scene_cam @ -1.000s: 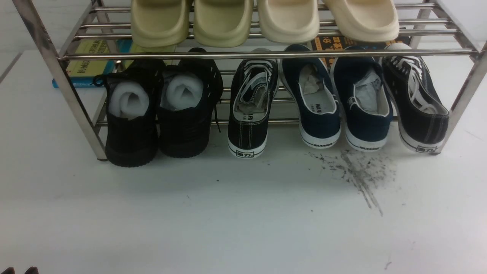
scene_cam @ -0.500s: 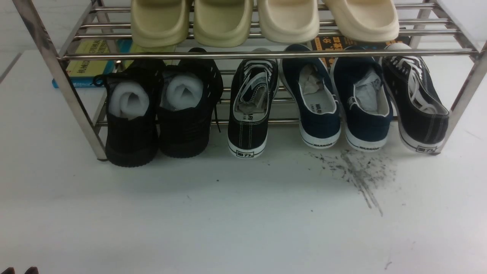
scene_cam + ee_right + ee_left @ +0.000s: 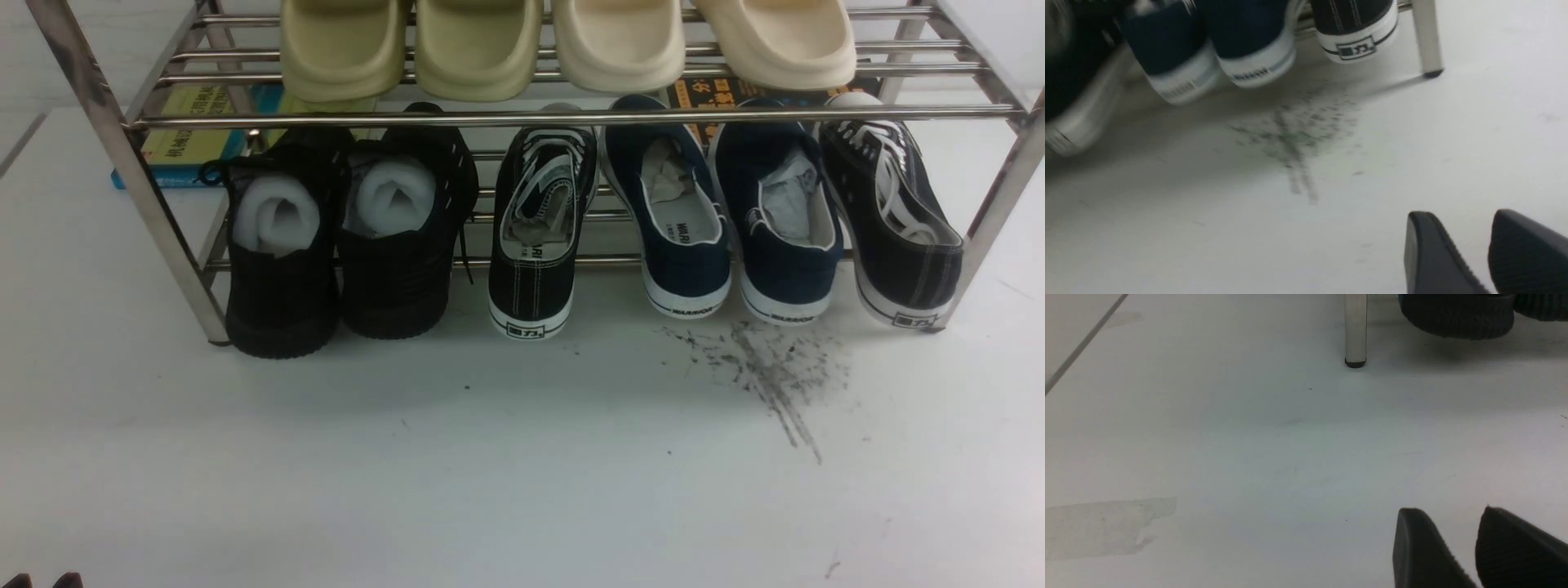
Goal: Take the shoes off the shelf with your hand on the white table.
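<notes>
The shoes, two navy slip-ons with white soles [image 3: 684, 245] [image 3: 788, 237], sit side by side on the lower tier of the steel shelf [image 3: 571, 117], heels toward me and paper stuffed inside. The right wrist view shows their heels [image 3: 1167, 45] [image 3: 1249, 36], blurred. My right gripper [image 3: 1457, 214] hovers low over the white table [image 3: 522, 457], short of the scuff streaks [image 3: 1294, 139], open and empty. The left gripper [image 3: 1449, 512] is open too, holding nothing, well in front of the shelf's left leg [image 3: 1355, 330]. Only its tips [image 3: 41, 580] show in the front view.
Black shoes stuffed with white foam [image 3: 282, 253] stand at the lower tier's left. Dark lace-up sneakers [image 3: 539, 237] [image 3: 894, 220] flank the navy pair. Beige slippers [image 3: 482, 45] fill the top tier. Books [image 3: 188, 135] lie behind. The right shelf leg [image 3: 1427, 36] stands beside the sneaker.
</notes>
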